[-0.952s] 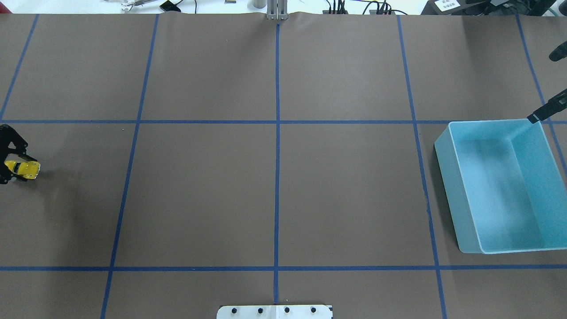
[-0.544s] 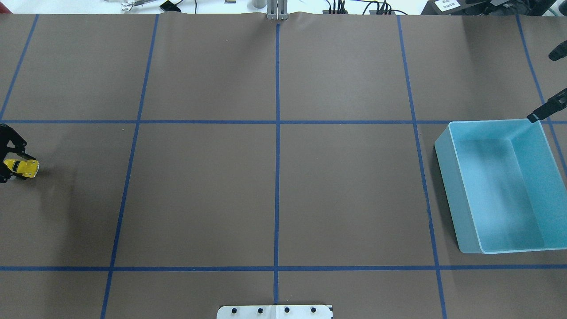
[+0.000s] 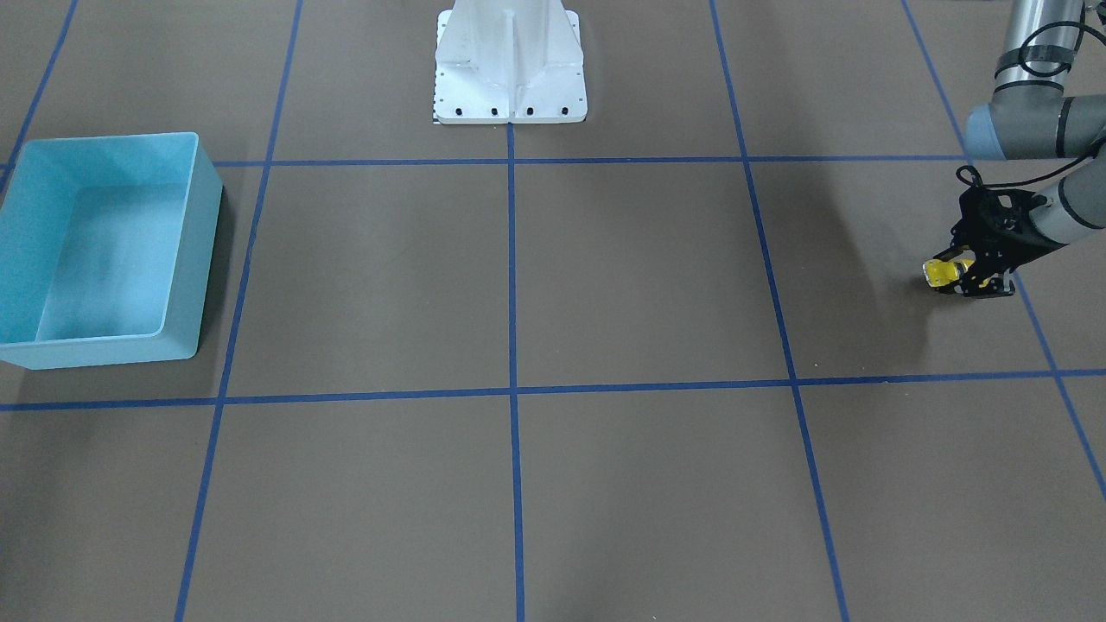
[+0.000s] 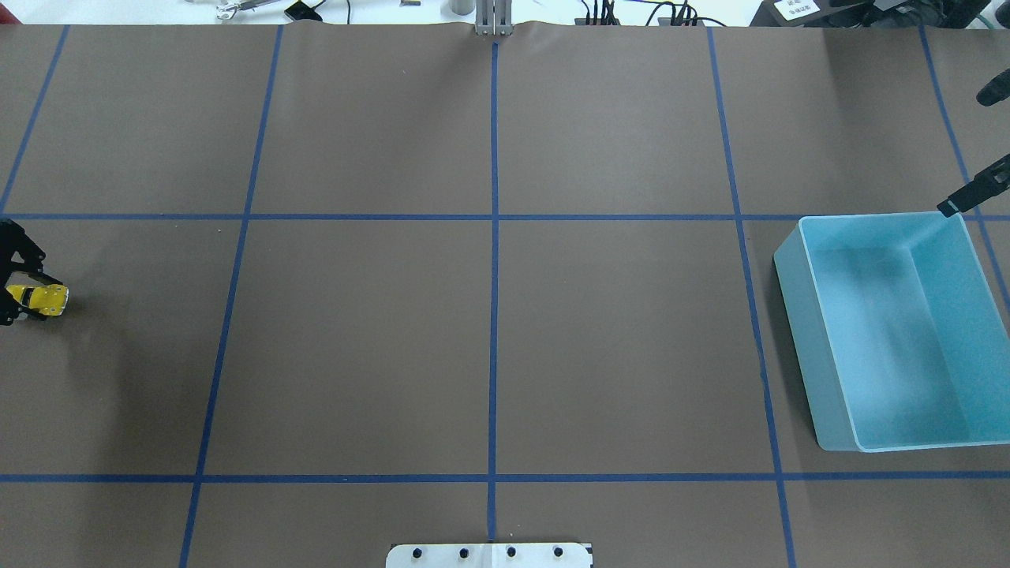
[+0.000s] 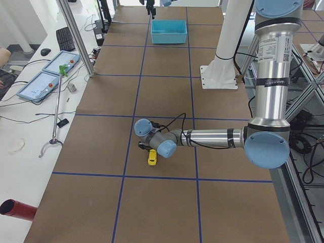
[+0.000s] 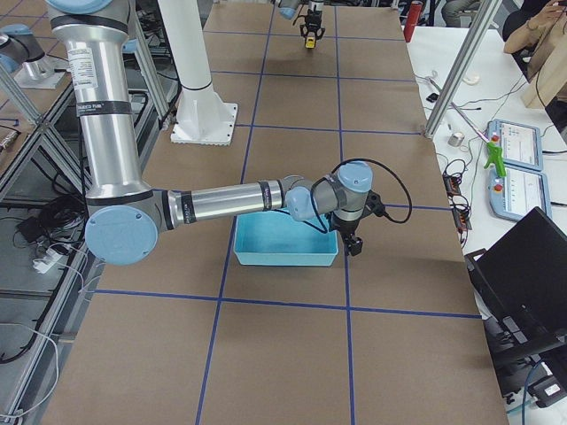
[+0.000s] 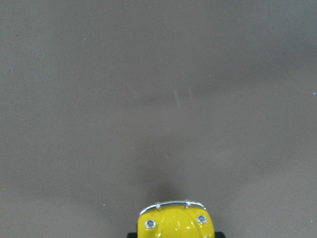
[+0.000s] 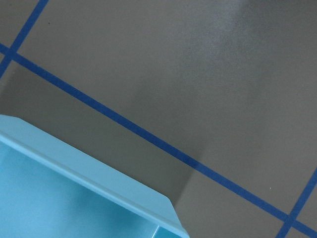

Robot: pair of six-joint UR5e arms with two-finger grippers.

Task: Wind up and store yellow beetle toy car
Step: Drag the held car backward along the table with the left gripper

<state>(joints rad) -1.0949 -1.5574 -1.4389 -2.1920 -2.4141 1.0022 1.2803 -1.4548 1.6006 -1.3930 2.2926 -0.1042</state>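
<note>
Yellow beetle toy car (image 4: 46,300) slightly farther left.

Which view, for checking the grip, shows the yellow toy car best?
Overhead exterior: most of the yellow beetle toy car shows from above, held in the left hand. Left wrist shows only its nose; front-facing, its front end beside the hand; side views show it tiny.

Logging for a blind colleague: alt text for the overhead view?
The left claw holds the yellow beetle toy car at the view's left edge. An empty light blue bin sits far right, the right claw by its far corner.
</note>
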